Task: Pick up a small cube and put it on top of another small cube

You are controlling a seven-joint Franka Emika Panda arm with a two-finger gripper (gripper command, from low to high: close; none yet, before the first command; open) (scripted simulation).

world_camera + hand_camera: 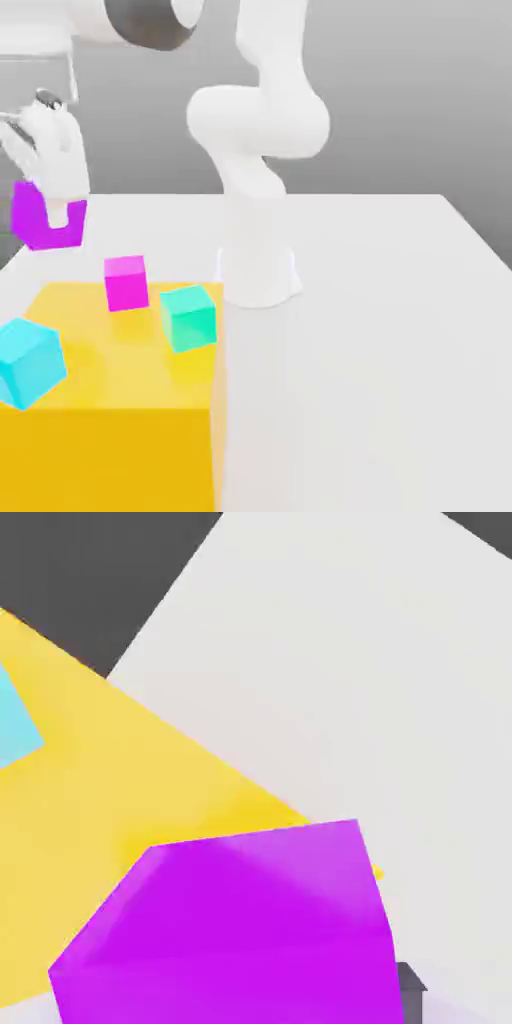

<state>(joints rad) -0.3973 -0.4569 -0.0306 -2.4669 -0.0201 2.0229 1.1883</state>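
My gripper [52,212] is shut on the small violet-purple cube [38,226], which hangs in the air at the exterior view's far left, above and behind the big yellow block [110,420]. In the hand view the same cube [240,932] sits close to the camera, with the yellow block [100,812] below it. A pink-magenta cube [126,282] of about the same size rests on the yellow block's far edge, apart from the held cube and to its right in the exterior view.
A teal-green cube [188,317] and a cyan cube [28,362] also lie on the yellow block. The arm's white base [258,260] stands on the white table [380,330] just right of the block. The table's edge meets dark floor [60,572].
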